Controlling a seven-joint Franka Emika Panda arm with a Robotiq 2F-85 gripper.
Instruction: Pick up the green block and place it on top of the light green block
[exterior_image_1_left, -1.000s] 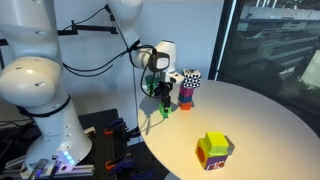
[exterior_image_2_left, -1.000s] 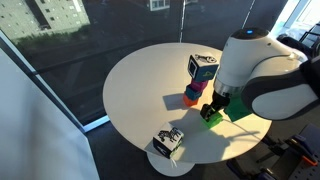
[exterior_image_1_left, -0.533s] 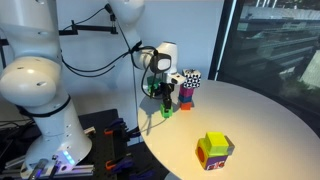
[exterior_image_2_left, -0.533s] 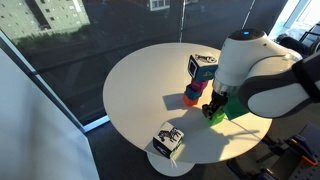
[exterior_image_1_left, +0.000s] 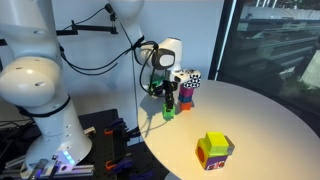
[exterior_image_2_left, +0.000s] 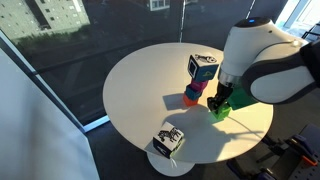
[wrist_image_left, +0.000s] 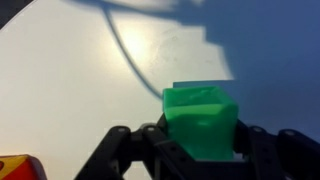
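Observation:
The small green block (wrist_image_left: 200, 118) sits between my two black fingers in the wrist view, and my gripper (wrist_image_left: 200, 140) is shut on it. In both exterior views the green block (exterior_image_1_left: 168, 111) (exterior_image_2_left: 219, 110) is held at the gripper (exterior_image_1_left: 166, 103) (exterior_image_2_left: 220, 102), low over the round white table near its edge. The light green block (exterior_image_1_left: 214, 150), with a yellow-green top and orange and magenta sides, stands apart on the table's near part. In the exterior view with the dark floor it does not show.
A black-and-white patterned cube (exterior_image_1_left: 190, 78) (exterior_image_2_left: 202, 67) rests on a stack of magenta, blue and orange blocks right beside the gripper. Another patterned cube (exterior_image_2_left: 168, 141) stands at the table's edge (exterior_image_2_left: 130, 120). The orange block's corner (wrist_image_left: 20, 168) shows at the wrist view's lower left.
The jaws have shut on the green block. The wrist has risen slightly, and the block has come up a little with it.

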